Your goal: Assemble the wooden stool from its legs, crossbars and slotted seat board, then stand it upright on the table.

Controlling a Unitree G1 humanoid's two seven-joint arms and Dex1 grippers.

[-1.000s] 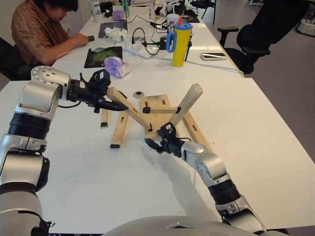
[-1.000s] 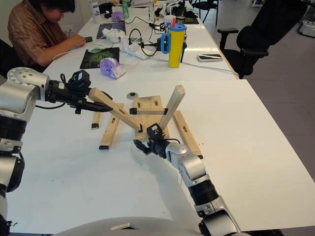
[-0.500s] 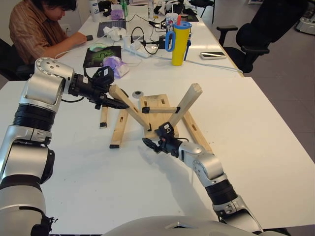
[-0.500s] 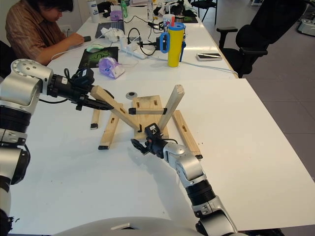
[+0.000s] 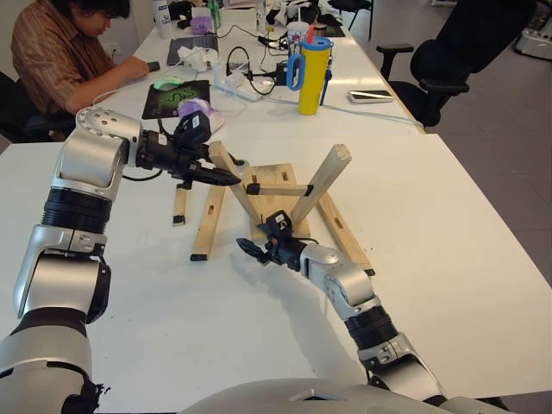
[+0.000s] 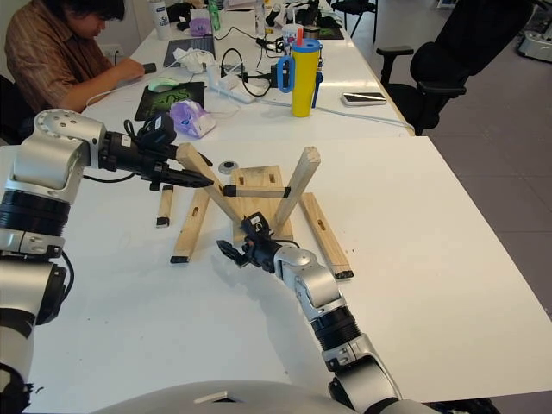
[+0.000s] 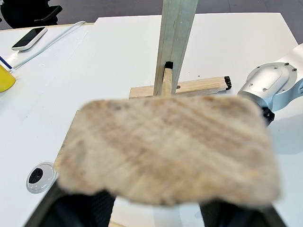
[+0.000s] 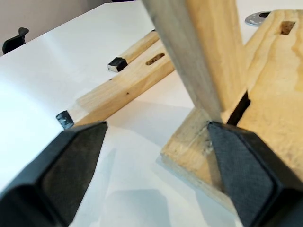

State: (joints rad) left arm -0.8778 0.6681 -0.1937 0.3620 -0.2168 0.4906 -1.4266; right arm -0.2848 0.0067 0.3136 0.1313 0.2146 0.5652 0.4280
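Slanting square-cut pale wooden leg (image 5: 230,177)

Left end effector (image 6: 191,178) grips the top of a tilted leg (image 6: 216,191) standing on the seat board (image 6: 260,210); a crossbar (image 6: 255,191) fixed to a second leg (image 6: 295,185) is not yet joined to it. Right end effector (image 6: 228,253), fingers spread, is just beside the board's near edge, low over the counter (image 6: 431,241)

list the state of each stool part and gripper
seat board: flat on table
left leg: tilted on seat board
right leg: tilted on seat board
crossbar: attached to right leg only
left loose leg: lying flat
right loose leg: lying flat
loose crossbar: lying flat
left gripper: shut on left leg
right gripper: open
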